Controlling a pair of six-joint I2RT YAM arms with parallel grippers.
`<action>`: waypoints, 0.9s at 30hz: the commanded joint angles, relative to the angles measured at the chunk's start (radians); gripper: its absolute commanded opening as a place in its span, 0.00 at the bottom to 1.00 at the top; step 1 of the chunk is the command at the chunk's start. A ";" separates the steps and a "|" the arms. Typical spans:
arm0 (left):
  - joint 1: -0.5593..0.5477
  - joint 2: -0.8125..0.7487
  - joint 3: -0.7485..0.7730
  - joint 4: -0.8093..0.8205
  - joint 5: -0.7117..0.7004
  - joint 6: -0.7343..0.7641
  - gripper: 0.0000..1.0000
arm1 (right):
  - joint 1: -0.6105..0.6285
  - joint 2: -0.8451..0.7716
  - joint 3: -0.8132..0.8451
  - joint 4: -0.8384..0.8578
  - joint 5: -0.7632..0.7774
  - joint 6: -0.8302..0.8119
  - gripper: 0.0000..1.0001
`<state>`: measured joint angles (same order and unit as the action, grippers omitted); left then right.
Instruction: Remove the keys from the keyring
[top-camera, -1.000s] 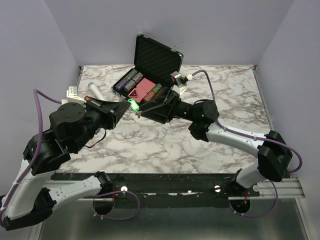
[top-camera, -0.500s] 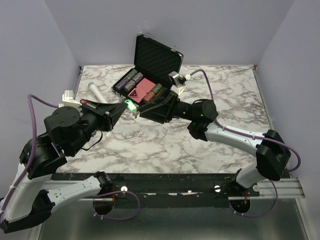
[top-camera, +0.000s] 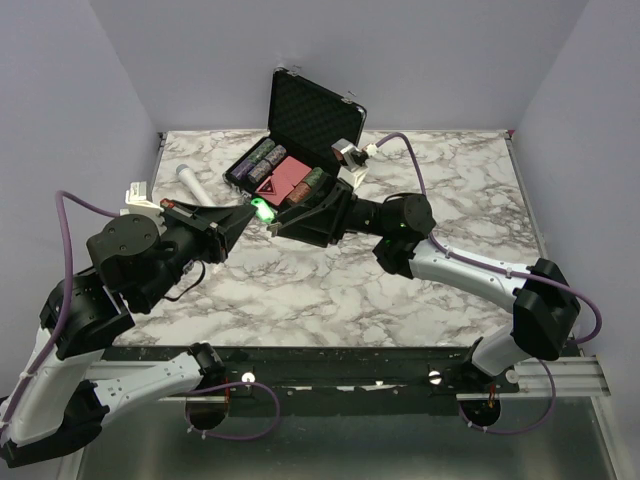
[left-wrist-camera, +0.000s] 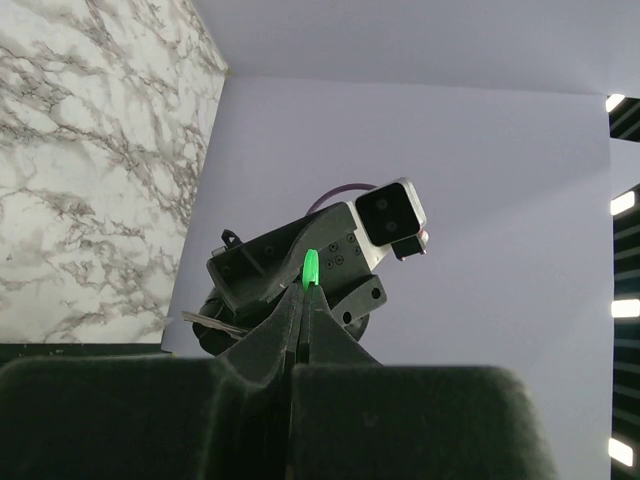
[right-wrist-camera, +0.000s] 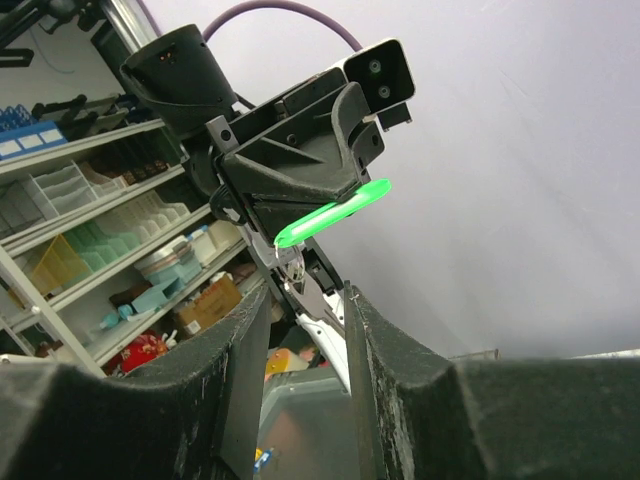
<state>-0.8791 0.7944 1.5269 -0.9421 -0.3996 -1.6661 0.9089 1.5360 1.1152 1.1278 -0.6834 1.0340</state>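
Left gripper (top-camera: 248, 210) is pinched shut on the green piece (top-camera: 262, 209), the only part of the keys that shows. It holds the piece off the table (top-camera: 330, 290), with the microphone (top-camera: 190, 181) at its 10 o'clock and the open chip case (top-camera: 300, 160) at its 12 o'clock. In the left wrist view only the green tip sticks out past the closed fingertips. That shallow hold is the first risk: a sideways pull from the other arm could lever the piece out and drop everything.

Just at 7 o'clock of the green piece, in the right wrist view, thin grey metal hangs down. I take this to be the keyring (right-wrist-camera: 298, 265), though it is too fine to make out as a loop. With so little of it to see, the ring's split cannot be found. Any pull made without finding it would only drag the ring and keys along together.

At 3 o'clock of the green piece, the right gripper (right-wrist-camera: 305, 295) meets it nose to nose. Its fingers stand partly apart with the pale metal running into the gap, and I cannot tell whether they clamp it or only straddle it. If they close off-centre the metal could skate off a pad, and the two noses are close enough to knock together.
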 joint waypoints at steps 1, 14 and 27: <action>0.005 -0.007 -0.016 0.028 0.039 -0.012 0.00 | 0.008 0.006 0.031 -0.020 -0.031 -0.028 0.43; 0.005 -0.021 -0.056 0.046 0.053 -0.032 0.00 | 0.007 -0.007 0.041 -0.083 -0.030 -0.069 0.28; 0.005 -0.041 -0.077 0.057 0.030 -0.047 0.00 | 0.007 -0.017 0.021 -0.037 -0.036 -0.048 0.32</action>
<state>-0.8780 0.7643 1.4612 -0.9073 -0.3733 -1.7004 0.9089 1.5352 1.1252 1.0534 -0.6983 0.9871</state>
